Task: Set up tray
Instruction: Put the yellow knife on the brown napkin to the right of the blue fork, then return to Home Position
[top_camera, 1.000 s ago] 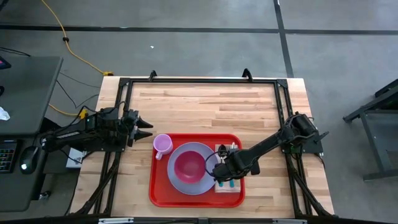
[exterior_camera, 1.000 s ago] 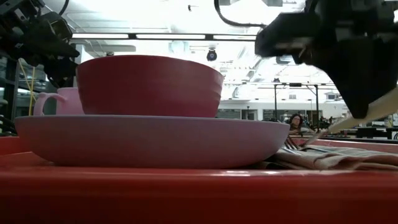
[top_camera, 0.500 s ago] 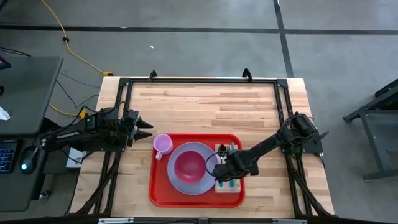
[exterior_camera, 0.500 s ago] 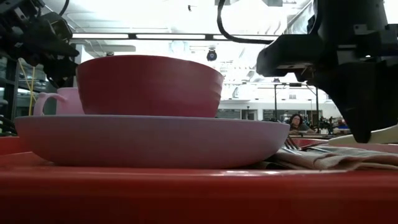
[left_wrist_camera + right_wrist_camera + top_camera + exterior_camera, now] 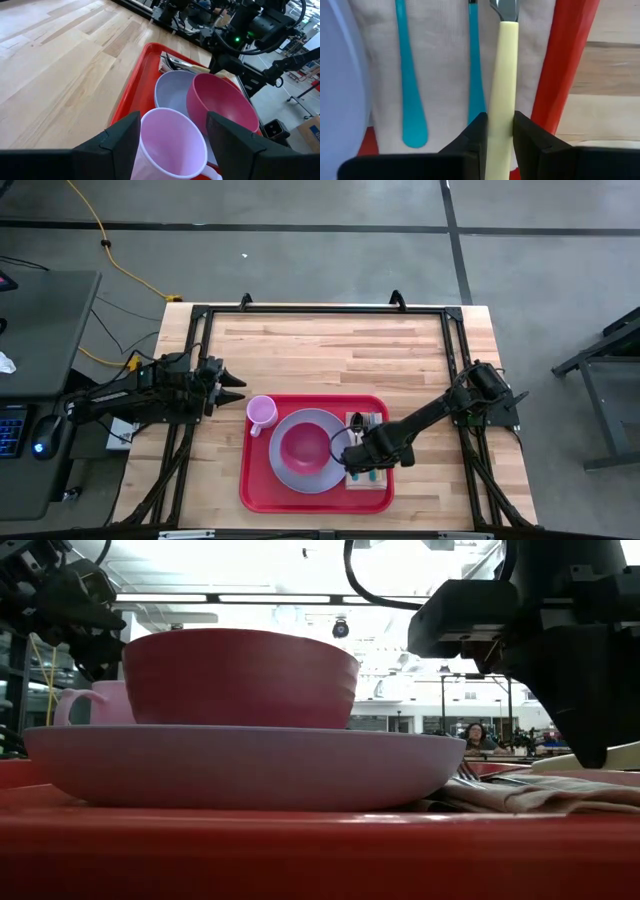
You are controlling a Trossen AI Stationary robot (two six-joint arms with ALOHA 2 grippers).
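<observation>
The red tray lies at the table's near middle. On it stand a lavender plate with a pink bowl in it and a pink cup at the far left corner. A tan napkin lies on the tray's right part, with two teal-handled pieces of cutlery on it. My right gripper points down over the napkin, shut on a yellow-handled piece of cutlery. My left gripper waits open at the table's left, apart from the cup. My right gripper pinches the pale yellow handle near its free end, one finger on each long side. The fingers come from above, pointing down. The handle lies about level on the napkin, beside the teal handles.
The tray's right rim runs close beside the yellow handle, with bare wood beyond it. The black frame rails border the table's far and side edges. Open wooden tabletop lies beyond the tray.
My right gripper has tipped from a slant to upright and sunk a little over the napkin. The yellow handle, which slanted up from the napkin into the fingers, has come down and now lies nearly level.
</observation>
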